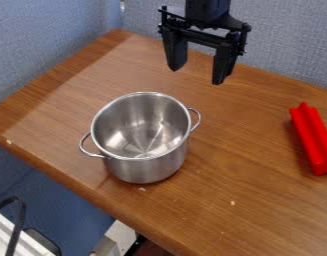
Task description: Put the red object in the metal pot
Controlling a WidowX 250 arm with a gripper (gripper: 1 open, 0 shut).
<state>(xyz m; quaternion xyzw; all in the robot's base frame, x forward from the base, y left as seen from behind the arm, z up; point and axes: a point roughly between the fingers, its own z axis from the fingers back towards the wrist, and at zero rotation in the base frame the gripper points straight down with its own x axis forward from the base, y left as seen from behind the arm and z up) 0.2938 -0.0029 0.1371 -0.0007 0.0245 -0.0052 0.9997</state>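
The metal pot [143, 135] stands near the middle of the wooden table [72, 85], shiny and round, with two loop handles and nothing inside. At the right edge lies the red object [311, 136], a long ridged block pointing roughly toward the camera. My gripper [197, 68] hangs above the table's far side, behind and to the right of the pot, pointing straight down. Its two black fingers are spread apart and hold nothing. The red object is well to the right of the gripper.
The table's front edge runs diagonally from lower left to bottom right, with dark floor and a chair frame [19, 225] below it. A blue-grey wall [72, 20] backs the table.
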